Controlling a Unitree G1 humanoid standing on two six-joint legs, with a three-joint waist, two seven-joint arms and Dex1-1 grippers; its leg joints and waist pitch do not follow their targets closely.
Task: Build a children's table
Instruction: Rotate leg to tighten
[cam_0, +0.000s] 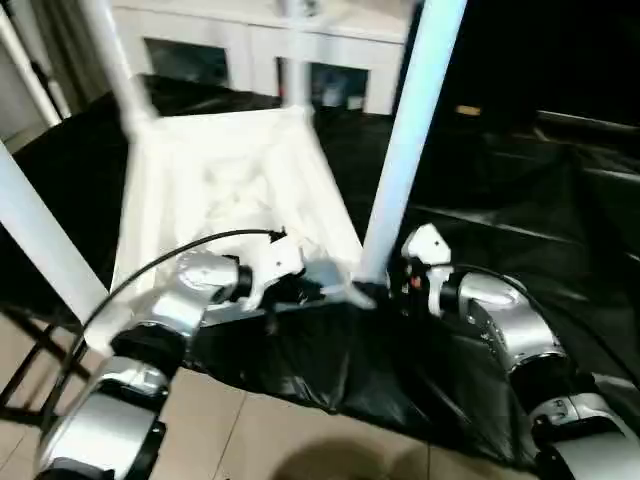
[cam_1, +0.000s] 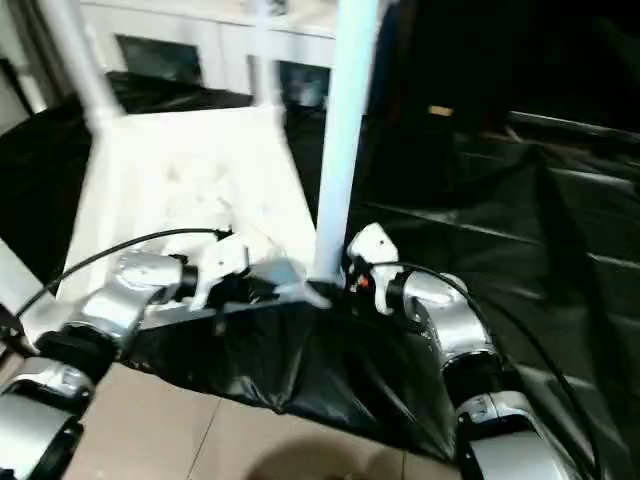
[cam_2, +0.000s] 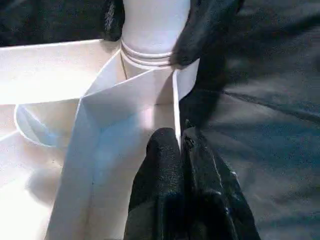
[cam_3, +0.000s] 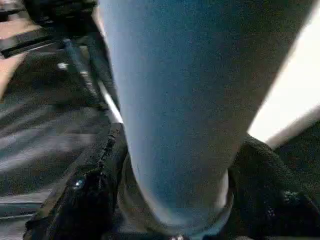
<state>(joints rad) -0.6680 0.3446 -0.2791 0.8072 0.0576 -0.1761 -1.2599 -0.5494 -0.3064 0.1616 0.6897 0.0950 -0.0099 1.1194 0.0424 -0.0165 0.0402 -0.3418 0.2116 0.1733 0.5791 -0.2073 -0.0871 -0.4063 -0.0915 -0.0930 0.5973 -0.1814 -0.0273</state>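
Left claw (cam_2: 180, 145) clamped on tabletop rim (cam_2: 176, 100) | right claw (cam_3: 170, 200) fingers apart, flanking leg (cam_3: 185, 100) seated in corner socket (cam_2: 150, 55)

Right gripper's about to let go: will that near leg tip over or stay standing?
It will probably stay: the leg stands upright, seated in the tabletop's corner socket. It looks like a stiff, light tube. The left gripper pinches the rim beside it, which should steady the top.

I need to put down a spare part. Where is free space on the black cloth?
The black cloth is bare to the right of the near right leg, and in front of the tabletop along its near edge. It is crowded at the near right corner, where both claws work: left claw, right claw.
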